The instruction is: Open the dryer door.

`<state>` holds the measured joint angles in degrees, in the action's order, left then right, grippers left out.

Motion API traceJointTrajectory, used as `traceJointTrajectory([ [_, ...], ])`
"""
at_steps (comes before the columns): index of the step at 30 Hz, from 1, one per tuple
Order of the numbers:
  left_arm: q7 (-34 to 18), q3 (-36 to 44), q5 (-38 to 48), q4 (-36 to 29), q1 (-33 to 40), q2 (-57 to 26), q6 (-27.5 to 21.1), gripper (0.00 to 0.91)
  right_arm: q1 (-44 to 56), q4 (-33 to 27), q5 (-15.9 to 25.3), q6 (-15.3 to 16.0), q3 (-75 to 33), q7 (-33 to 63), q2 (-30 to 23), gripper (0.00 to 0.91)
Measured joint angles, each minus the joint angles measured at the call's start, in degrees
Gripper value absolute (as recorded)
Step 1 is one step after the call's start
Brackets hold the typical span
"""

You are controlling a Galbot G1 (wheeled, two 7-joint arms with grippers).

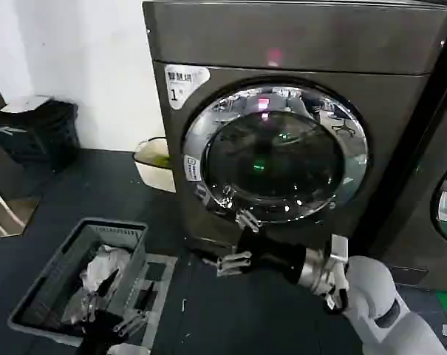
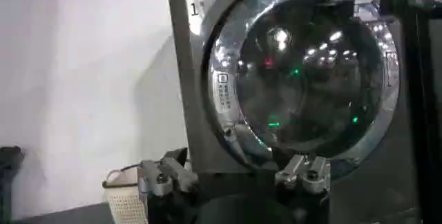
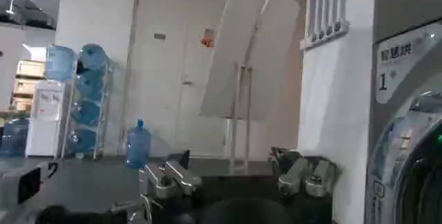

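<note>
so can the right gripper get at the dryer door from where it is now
Probably yes. The right gripper is open and sits just below the lower left of the dryer door, which is shut, with nothing between them. The laundry basket is off to the left, out of the way.

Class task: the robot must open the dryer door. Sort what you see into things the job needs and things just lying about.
Job:
dryer
dryer door, shut
right gripper, jaws open below the door's rim
left gripper, jaws open

Lying about:
laundry basket
black bin
water bottles
</note>
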<state>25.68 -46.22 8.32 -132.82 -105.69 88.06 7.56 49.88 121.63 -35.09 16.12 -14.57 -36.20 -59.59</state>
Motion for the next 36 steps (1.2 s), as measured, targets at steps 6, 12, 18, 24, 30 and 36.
traceJointTrajectory([
  [6, 1.44, 0.06, -0.6, 0.5, -0.04, 0.21, -0.14, 0.907, -4.34, -5.47, 2.73, -0.97, 2.13, 2.95, -1.96, 0.907],
  [12, 1.43, 0.07, -1.64, 0.77, 0.39, 0.32, -1.19, 0.907, -9.21, -12.19, 6.2, -2.48, 4.95, 5.74, -3.62, 0.907],
  [18, 0.02, 0.23, -2.46, 1.08, 0.76, 0.69, -1.97, 0.907, -13.72, -19.58, 7.51, -3.86, 7.9, 8.81, -5.43, 0.907],
  [24, -2.48, -0.23, -2.0, 1.63, 1.07, 1.04, -1.42, 0.907, -18.48, -27.21, 7.56, -4.03, 11.67, 9.04, -8.17, 0.907],
  [30, -2.79, -0.21, -2.2, 2.1, 0.87, 1.64, -0.73, 0.907, -22.8, -33.95, 8.48, -4.24, 14.57, 9.26, -11.37, 0.907],
  [36, -3.38, -0.27, -2.7, 1.6, 0.66, 1.85, -2.21, 0.907, -26.78, -40.42, 8.39, -4.94, 16.58, 9.36, -14.39, 0.907],
])
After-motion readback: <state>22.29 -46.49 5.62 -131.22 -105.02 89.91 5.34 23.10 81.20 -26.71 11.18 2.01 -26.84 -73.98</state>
